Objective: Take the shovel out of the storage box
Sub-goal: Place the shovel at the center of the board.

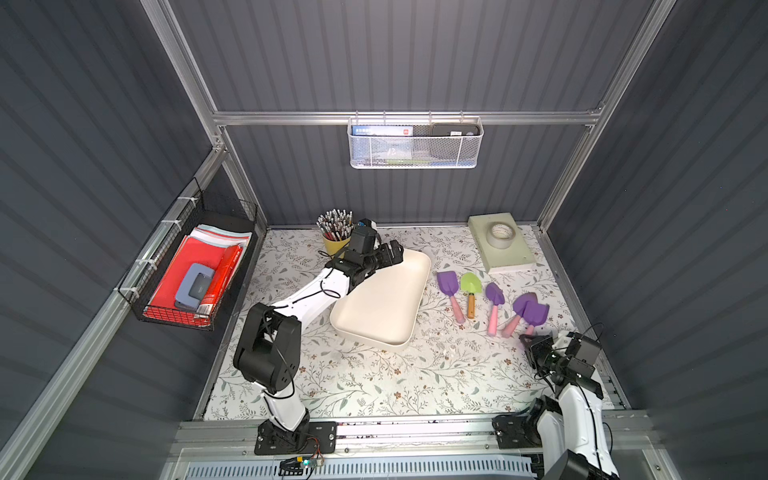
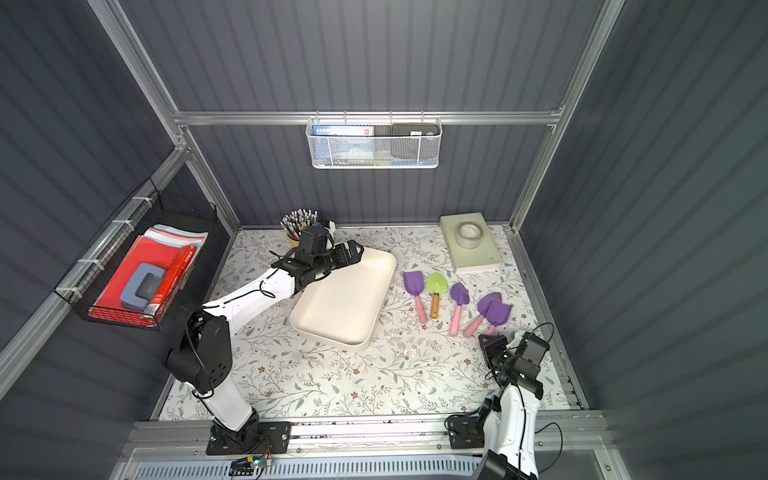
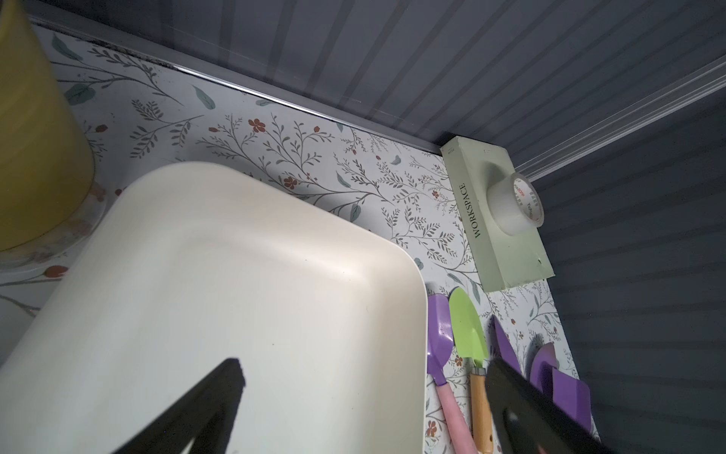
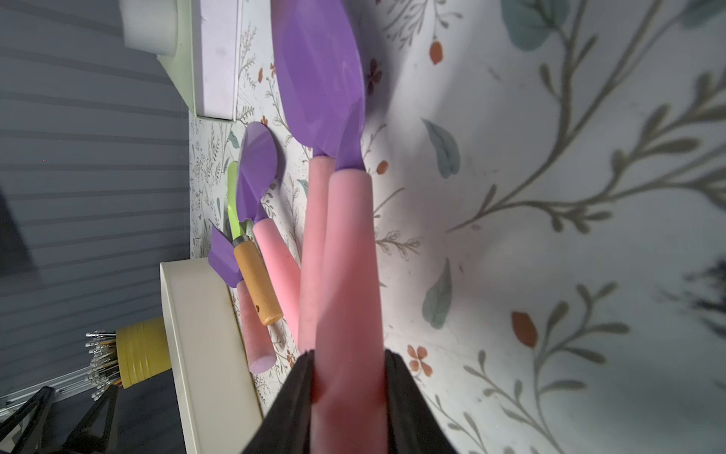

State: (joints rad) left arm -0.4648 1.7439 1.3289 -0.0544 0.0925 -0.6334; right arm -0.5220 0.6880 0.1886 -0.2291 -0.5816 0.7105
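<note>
- Floral tabletop [image 1: 374, 382]: we are viewing the storage box [image 1: 376, 311] lying mid-table.
- We are seeing the right gripper [image 4: 349, 369] pinching the pink handle of a purple shovel [image 1: 538, 313], outside the box at near right, its blade overlapping a neighbouring shovel [image 1: 521, 302].
- We are seeing the left gripper [image 1: 395, 251] hanging spread above the box's far left corner.

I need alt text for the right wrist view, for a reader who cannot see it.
The right pincer is shut on the pink handle of a purple shovel. Four other shovels lie on the floral table between it and the cream storage box.
</note>
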